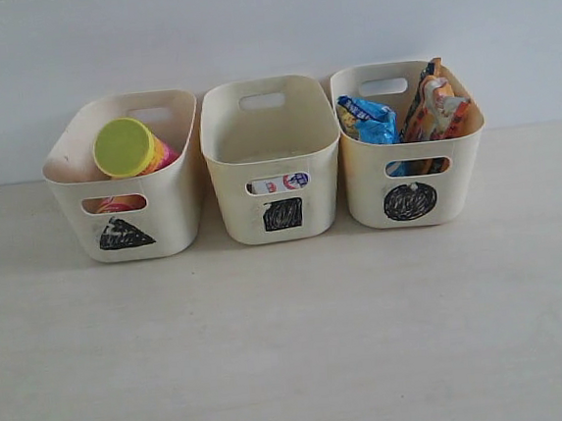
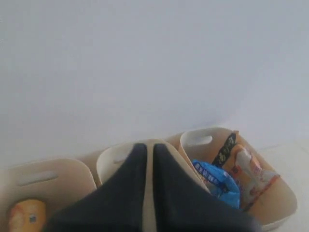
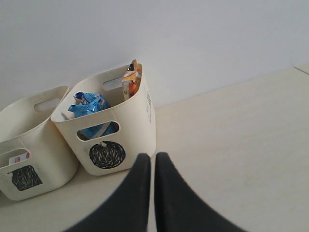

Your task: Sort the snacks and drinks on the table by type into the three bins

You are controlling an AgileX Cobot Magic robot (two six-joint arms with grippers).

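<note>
Cream plastic makes up all three bins, which stand side by side in a row along the far edge of the table (image 1: 295,367), close to a pale wall (image 1: 265,25). The triangle bin (image 1: 69,204) is nearest the table's left edge and holds a tube (image 1: 126,147) that leans tilted with its lime lid uppermost. A bit of pink and orange shows through the front cutout. The square bin (image 1: 229,176) is in the middle, and a carton (image 1: 281,183) lying low inside it is seen through its cutout. The circle bin (image 1: 357,179) is nearest the right edge. In it a blue bag (image 1: 370,119) sits on the left side and an orange bag (image 1: 439,108) stands upright on the right, rising above the rim. The left hand (image 2: 148,147) has its dark fingers drawn to a thin slit with nothing between them. Its tips line up with the square bin, and I cannot tell how high above it they are. The right hand (image 3: 152,157) is likewise closed to a narrow slit and empty, over bare table on the near side of the circle bin.
</note>
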